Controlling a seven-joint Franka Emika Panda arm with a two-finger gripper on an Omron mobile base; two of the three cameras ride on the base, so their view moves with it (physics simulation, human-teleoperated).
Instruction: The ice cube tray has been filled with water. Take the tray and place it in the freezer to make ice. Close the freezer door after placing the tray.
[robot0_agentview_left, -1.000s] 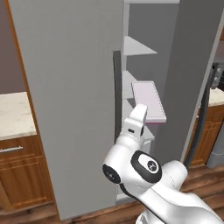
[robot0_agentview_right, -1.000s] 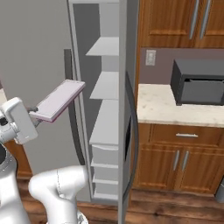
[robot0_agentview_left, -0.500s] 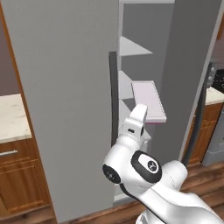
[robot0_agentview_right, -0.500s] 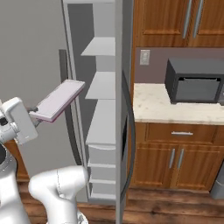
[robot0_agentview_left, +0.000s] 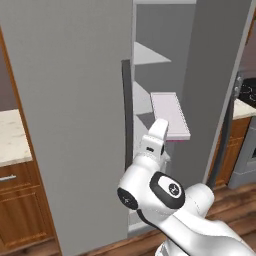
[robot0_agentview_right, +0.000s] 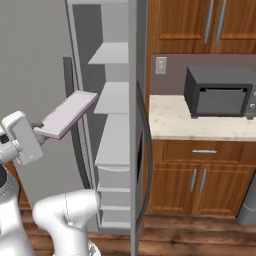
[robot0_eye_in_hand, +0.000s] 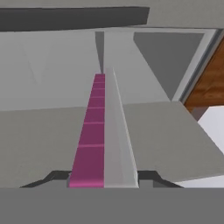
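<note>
Ice cube tray (robot0_agentview_right: 67, 114), pale lavender, clamped at its near end in the gripper (robot0_eye_in_hand: 104, 179), held level before the open freezer (robot0_agentview_right: 112, 150) shelves.

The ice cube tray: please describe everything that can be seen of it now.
The ice cube tray is a thin, flat, narrow rectangle, pale lavender-white on its broad face. In the hand view it stands edge-on, with a magenta strip of cells beside a pale wall. The gripper is shut on its near end. The tray is held level toward the open freezer, in front of the shelves, touching nothing else.
</note>
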